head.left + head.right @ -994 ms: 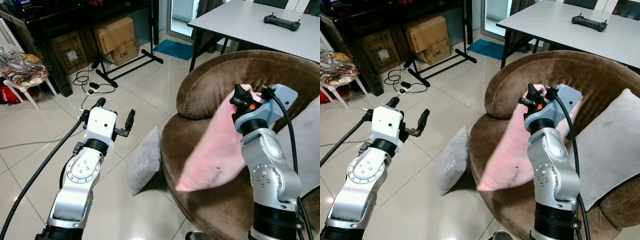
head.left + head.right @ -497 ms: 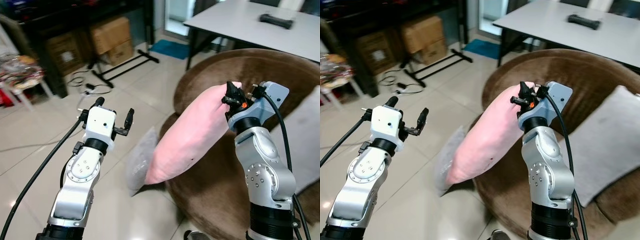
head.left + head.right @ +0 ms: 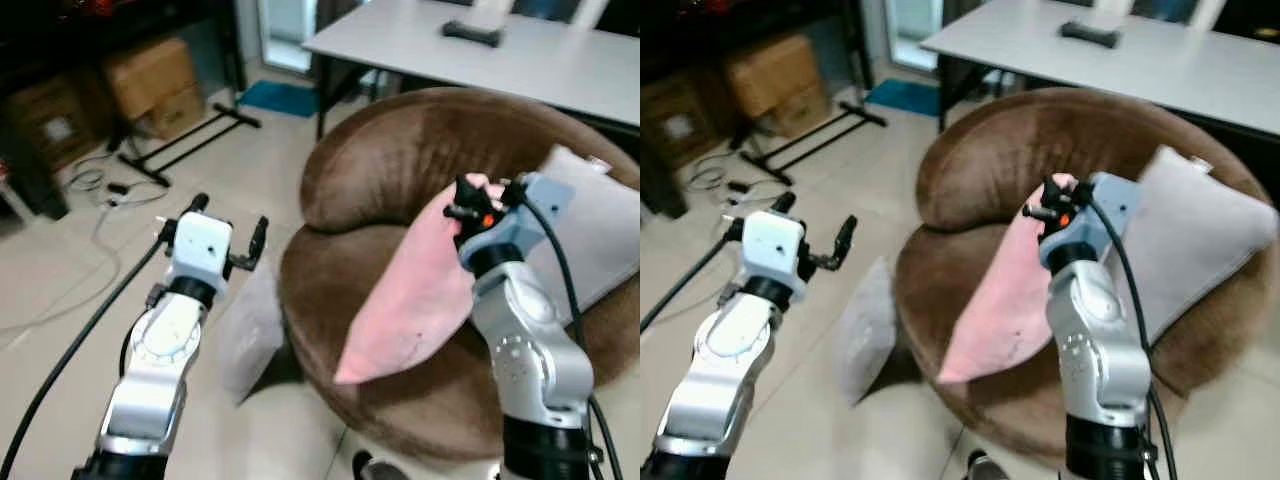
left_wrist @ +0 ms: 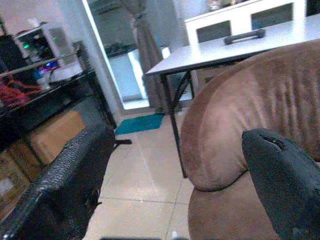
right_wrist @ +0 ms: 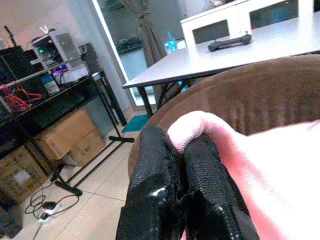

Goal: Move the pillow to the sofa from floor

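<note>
Your right gripper (image 3: 468, 203) pinches the pink pillow (image 3: 410, 295), hanging over the sofa (image 3: 390, 170). Your left gripper (image 3: 228, 228) is spread, empty.

We see silver jointed arms | white left wrist housing, pale blue-grey right one | black cables | left end effector (image 3: 228, 228), right end effector (image 3: 468, 207): black fingers

soft indoor daylight; eye views motion-blurred; wrist views sharper, slightly hazy

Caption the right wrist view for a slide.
Right gripper pinching a corner of the pink pillow above the brown sofa.
</note>
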